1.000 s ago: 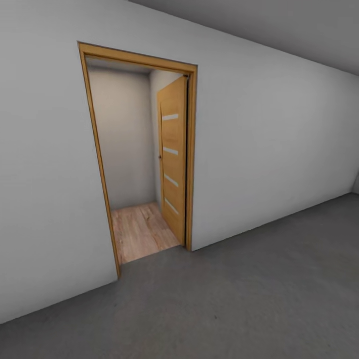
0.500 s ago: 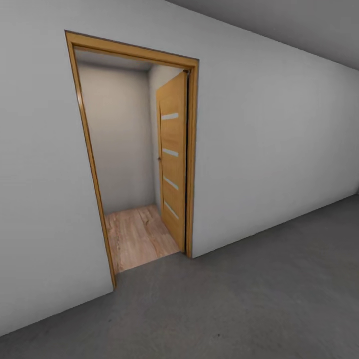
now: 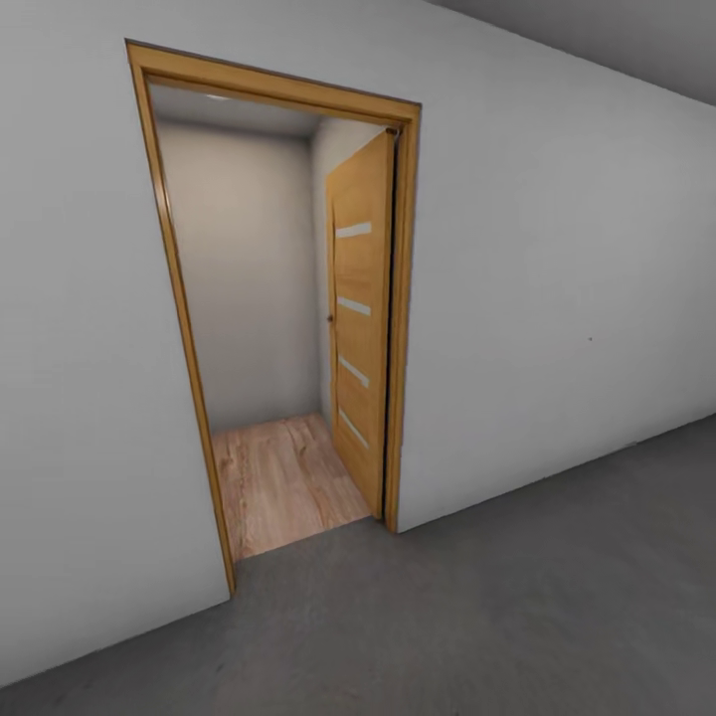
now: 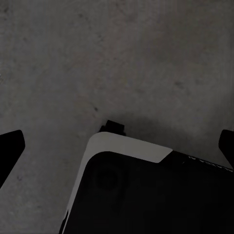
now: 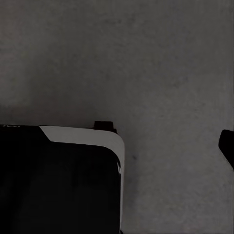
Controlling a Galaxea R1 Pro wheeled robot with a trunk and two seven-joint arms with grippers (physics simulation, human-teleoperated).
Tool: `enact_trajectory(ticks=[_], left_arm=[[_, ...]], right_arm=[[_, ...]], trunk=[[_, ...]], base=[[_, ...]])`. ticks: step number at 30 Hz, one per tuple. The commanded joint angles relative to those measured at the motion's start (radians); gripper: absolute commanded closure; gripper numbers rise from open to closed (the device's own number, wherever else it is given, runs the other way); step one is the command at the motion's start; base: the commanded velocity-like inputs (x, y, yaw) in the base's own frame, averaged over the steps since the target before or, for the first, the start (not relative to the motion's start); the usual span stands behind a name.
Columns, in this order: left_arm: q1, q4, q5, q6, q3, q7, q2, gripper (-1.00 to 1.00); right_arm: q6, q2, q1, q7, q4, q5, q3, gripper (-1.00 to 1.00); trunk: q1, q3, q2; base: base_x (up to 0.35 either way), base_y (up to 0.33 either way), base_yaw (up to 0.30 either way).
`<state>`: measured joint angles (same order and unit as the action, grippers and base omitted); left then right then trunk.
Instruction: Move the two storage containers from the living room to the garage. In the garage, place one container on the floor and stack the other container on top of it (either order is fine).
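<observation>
Garage floor: dark grey, rough concrete. In the head view it runs across the foreground up to a pale grey wall. The same concrete lies past the fingertips of both claws in the wrist views, apart from them, no contact.

Left gripper: fingers spread wide, one dark fingertip at each side of the left wrist view, nothing between them. It points down at the floor. Beyond the tips, between claw and floor, is a dark robot body part with a pale rounded rim and a small black tab at its edge.

Right gripper: one dark fingertip shows at the frame edge. The other side falls against the black body part, so I cannot tell if the fingers are apart or together. Nothing seen held. It also aims at the concrete, with the same sort of pale-rimmed dark panel beyond it.

Head view, well ahead of both claws:
- A doorway with a light wood frame is cut into the grey wall.
- Its wooden door, with four pale horizontal slits, stands swung inward, away from the garage, along the frame's right side.
- Light wood-plank flooring begins at the threshold and meets the concrete there.
- A cream back wall closes off the small space behind.
- A strip of darker ceiling shows at top right.
</observation>
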<state>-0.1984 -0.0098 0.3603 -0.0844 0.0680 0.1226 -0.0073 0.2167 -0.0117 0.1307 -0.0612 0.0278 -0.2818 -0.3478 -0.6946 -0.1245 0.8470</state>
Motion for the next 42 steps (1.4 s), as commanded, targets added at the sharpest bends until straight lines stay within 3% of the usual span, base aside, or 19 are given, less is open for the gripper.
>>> enact_trajectory(ticks=[1,42], left_arm=[[-0.001,0.001,0.007,-0.003,0.007,0.003,0.000,-1.00],[-0.001,0.002,0.008,-0.003,0.007,0.003,0.000,-1.00]], right_arm=[[0.006,-0.001,0.001,0.002,0.003,-0.008,-0.008,-1.00],[0.006,0.001,0.001,-0.003,0.003,-0.003,-0.011,-1.00]], trunk=[[-0.001,-0.001,0.001],[-0.001,-0.001,0.001]], base=[[0.321,0.000,0.155],[0.321,0.000,0.008]])
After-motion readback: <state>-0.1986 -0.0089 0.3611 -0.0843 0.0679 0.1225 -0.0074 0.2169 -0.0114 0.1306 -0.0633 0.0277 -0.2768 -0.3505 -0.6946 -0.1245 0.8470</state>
